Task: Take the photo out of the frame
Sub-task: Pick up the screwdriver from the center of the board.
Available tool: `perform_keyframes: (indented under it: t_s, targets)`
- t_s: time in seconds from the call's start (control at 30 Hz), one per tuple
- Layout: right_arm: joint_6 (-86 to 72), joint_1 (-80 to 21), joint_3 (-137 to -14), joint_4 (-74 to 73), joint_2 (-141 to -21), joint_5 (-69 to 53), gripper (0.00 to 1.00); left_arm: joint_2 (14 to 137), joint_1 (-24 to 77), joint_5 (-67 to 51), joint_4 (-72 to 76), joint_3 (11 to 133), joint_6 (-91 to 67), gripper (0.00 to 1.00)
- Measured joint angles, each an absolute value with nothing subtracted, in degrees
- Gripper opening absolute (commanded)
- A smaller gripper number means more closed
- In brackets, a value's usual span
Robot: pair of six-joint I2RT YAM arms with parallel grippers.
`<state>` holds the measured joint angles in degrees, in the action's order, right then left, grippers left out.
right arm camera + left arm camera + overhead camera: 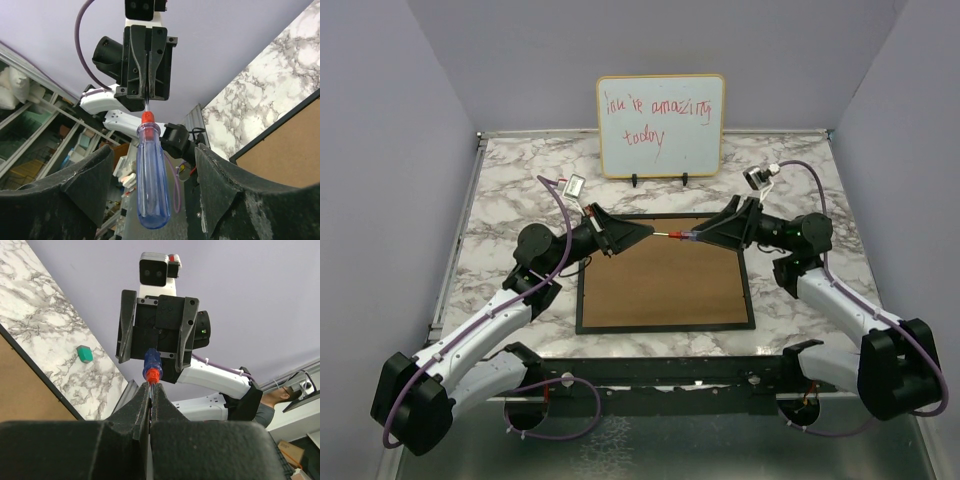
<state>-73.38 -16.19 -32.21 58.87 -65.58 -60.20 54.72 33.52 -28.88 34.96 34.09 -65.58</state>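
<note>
frame back-up on table, photo hidden under it | left gripper clamped on screwdriver shaft | right gripper spread around handle, no contact | photo probably thin, creasable: lift by its border, frame stiff

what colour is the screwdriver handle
The screwdriver handle is translucent blue with an orange-red collar; clearest in right wrist view.

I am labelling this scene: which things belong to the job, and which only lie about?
Job: frame, back up; screwdriver, shaft in left hand, right hand open around handle. The photo does not show.
Lying about: whiteboard; green block.
</note>
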Motion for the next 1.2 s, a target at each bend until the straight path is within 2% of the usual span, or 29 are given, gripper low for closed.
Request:
perform_keyframes:
  t_s: [0.43, 0.77, 1.0, 1.2]
  targets:
    - [-74.6, -19.1, -32.7, 61.3, -67.4, -59.7, 0.64, 54.7, 33.9, -27.3, 35.9, 34.1, -65.6, 0.0]
    - [-74.7, -19.1, -32.8, 61.7, -67.6, -58.6, 0.49, 54.7, 33.9, -27.1, 35.9, 34.1, -65.7, 0.0]
    - [-75.0, -19.8, -33.8, 62.2, -68.4, -58.2, 0.5, 54.7, 33.9, -26.5, 35.9, 34.1, -65.8, 0.0]
    - [-75.5, -20.9, -34.2, 63.6, -69.6, -58.1, 0.39, 54.7, 33.9, -26.4, 35.9, 34.1, -66.0, 0.0]
